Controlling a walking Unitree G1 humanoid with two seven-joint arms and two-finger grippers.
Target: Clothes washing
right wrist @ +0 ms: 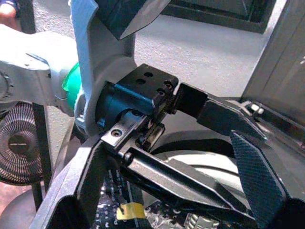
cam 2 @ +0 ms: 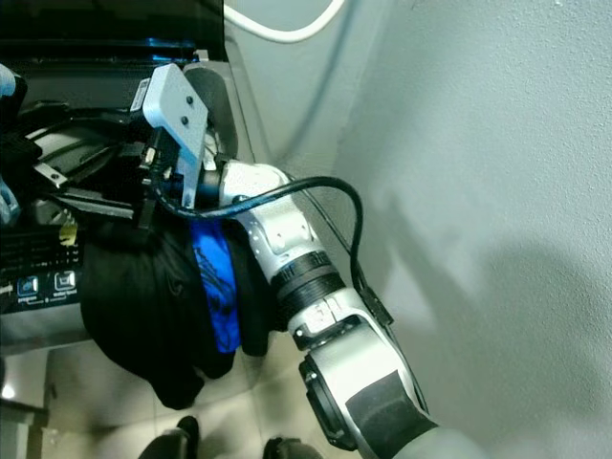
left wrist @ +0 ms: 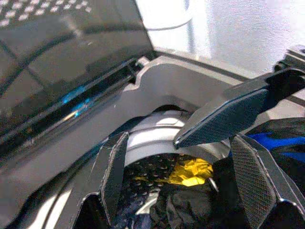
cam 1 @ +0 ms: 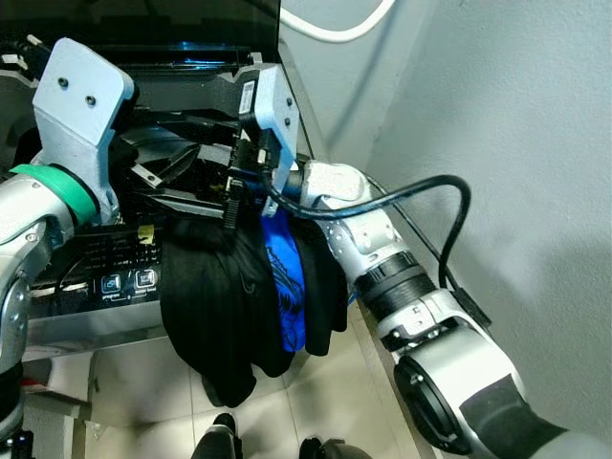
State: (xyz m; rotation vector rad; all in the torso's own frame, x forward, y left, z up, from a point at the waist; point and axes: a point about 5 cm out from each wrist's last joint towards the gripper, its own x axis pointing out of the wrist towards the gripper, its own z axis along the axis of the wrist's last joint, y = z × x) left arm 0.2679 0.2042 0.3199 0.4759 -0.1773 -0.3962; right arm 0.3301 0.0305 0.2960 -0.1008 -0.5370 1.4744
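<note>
A bundle of black clothes (cam 1: 215, 296) with a blue garment (cam 1: 285, 277) hangs over the front rim of the top-loading washer (cam 1: 191, 86) and down past its front. Whether it rests on the rim or on my right wrist, I cannot tell. My left gripper (left wrist: 178, 157) is open above the drum opening, where a yellow cloth (left wrist: 190, 174) and dark clothes (left wrist: 186, 207) lie. My right gripper (right wrist: 167, 148) is open too, reaching in from the other side. Its fingers (right wrist: 252, 176) straddle one left finger, so the two grippers cross just above the bundle.
The washer's dark lid (left wrist: 62, 57) stands raised behind the opening. Its control panel (cam 1: 124, 282) is beside the hanging clothes. A grey wall (cam 1: 497, 115) is close on the right, with a white hose (cam 1: 335, 33) above. A fan (right wrist: 19, 148) stands on the left. Pale floor tiles (cam 1: 143, 382) lie below.
</note>
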